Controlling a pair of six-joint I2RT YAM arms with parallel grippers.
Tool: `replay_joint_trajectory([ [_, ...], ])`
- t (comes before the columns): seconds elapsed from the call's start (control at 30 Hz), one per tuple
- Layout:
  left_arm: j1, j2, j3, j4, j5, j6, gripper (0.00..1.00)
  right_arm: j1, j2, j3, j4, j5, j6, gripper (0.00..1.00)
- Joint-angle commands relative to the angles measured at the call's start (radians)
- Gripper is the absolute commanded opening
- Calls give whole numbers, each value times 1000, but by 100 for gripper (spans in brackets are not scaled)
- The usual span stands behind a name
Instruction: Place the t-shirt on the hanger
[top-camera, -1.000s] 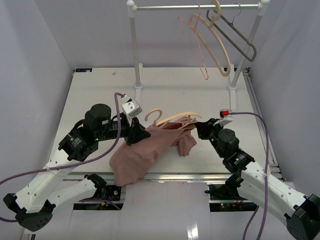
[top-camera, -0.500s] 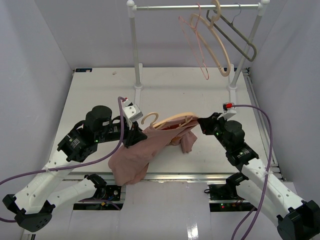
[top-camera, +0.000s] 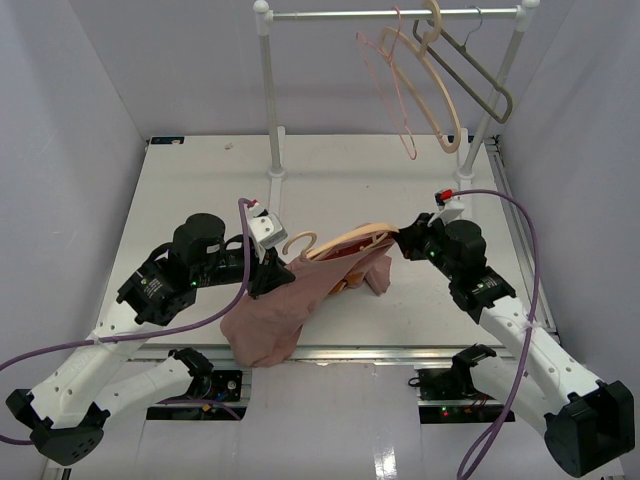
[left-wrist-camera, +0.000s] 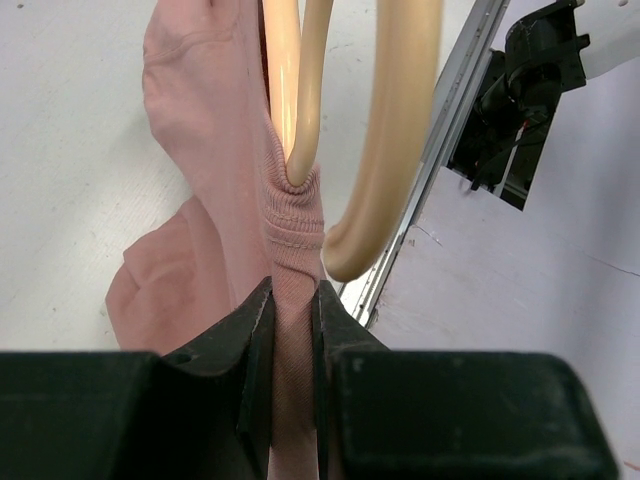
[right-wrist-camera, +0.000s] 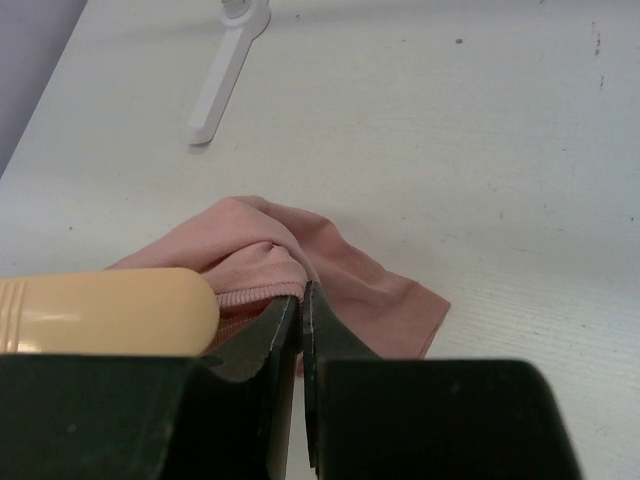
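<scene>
You have the t-shirt (top-camera: 268, 322) gripped from both sides, with the hanger (top-camera: 350, 240) slung between your two arms above the tabletop (top-camera: 200, 180). The left gripper (left-wrist-camera: 292, 300) has its jaws narrowed onto the ribbed collar. In the left wrist view the hanger (left-wrist-camera: 300, 90) comes straight away from those jaws, its pale arms running through the neck opening that you are pinching. The right gripper (right-wrist-camera: 301, 300) has its jaws all but closed, and a thin ribbed edge of the t-shirt (right-wrist-camera: 330, 255) appears to be nipped between them. The blunt end of the hanger (right-wrist-camera: 110, 310) lies just beside them, outside the grip. From above, the hanger's long axis runs between the left gripper (top-camera: 272, 275) and the right gripper (top-camera: 405, 243), hook end nearer your left arm and far shoulder nearer your right. Most of the cloth hangs bunched below the left jaws. The next pull probably belongs along that axis, drawing the cloth over the right-hand end.
</scene>
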Motion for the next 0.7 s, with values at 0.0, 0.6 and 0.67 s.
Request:
replay_joint_trajectory([
  [0.0,1,-49,9,14,53,-9,0,-67,26,50,-22,28,-50,8],
  [0.6,2,29,38,-29,-1,38,0,-130,18,228,-199,-95,-143,8],
  [0.67,1,40,38,-28,0,42,0,-131,29,249,-211,-116,-153,8],
])
